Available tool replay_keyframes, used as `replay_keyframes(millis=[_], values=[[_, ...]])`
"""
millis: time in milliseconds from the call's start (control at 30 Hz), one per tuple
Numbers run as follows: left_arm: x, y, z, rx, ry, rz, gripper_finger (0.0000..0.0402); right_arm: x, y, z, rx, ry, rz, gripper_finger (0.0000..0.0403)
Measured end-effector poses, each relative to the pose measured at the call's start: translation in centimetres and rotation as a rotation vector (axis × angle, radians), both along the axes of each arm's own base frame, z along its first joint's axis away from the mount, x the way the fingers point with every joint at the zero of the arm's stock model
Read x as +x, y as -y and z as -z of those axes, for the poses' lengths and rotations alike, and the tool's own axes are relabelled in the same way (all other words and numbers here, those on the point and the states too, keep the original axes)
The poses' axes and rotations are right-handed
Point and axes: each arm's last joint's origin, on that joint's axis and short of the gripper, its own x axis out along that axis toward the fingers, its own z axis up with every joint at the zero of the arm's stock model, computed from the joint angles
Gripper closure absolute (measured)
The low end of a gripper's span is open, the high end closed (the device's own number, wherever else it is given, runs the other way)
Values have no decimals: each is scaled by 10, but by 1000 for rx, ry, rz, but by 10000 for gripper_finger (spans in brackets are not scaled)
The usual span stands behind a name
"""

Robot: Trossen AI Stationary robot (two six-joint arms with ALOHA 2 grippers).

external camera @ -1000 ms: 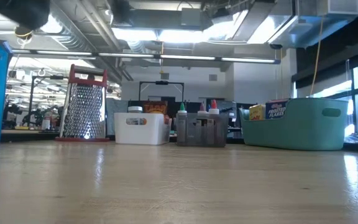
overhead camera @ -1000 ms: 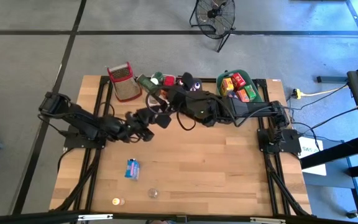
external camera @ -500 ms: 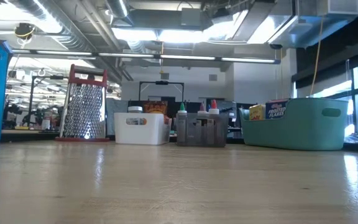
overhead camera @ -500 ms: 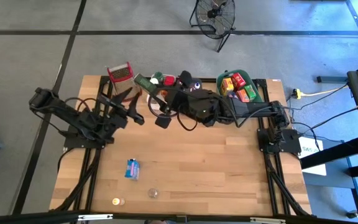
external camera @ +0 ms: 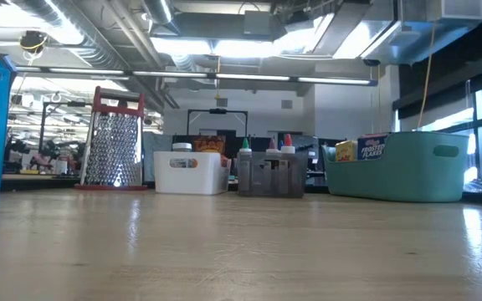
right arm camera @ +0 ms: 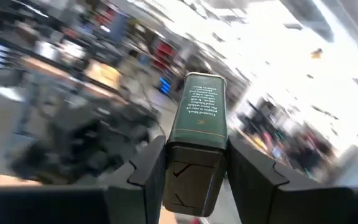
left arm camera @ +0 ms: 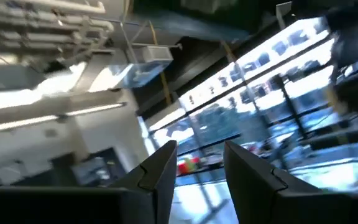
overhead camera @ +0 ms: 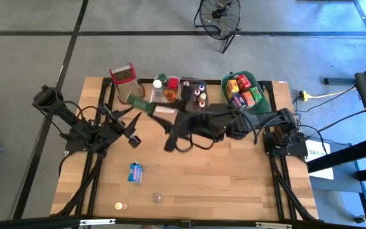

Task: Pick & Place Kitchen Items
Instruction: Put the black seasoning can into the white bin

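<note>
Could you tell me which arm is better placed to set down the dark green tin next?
The right arm: its gripper is already shut on the dark green tin, held above the table's back left. The left gripper is open and empty, pointing up over the table's left side.

Robotics lab or workshop, industrial in character. Bare concrete floor (overhead camera: 30,51) marked with dark lines; exposed ceiling ducts (external camera: 249,17) and strip lights (external camera: 333,80); wooden surface (overhead camera: 208,172) on black framing; floor fan (overhead camera: 218,16); cluttered workbenches (external camera: 40,171) behind.
</note>
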Motion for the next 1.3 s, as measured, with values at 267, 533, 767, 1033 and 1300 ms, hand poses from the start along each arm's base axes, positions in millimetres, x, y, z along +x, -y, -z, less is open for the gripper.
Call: replay_keyframes(millis=[267,533,767,1033,1300], values=[[-8,28,1,-54,114,399,293,-2,-18,-2,-109,16,-283,257],[0,55,17,215,29,851,282,-3,-25,-3,-160,46,-477,257],[0,61,20,264,20,916,230,-3,-25,-1,-184,20,-494,257],[-3,52,7,283,196,932,188,-5,-30,0,-287,44,-677,257],[11,31,4,315,266,973,183,-7,-33,-3,-400,107,-819,257]])
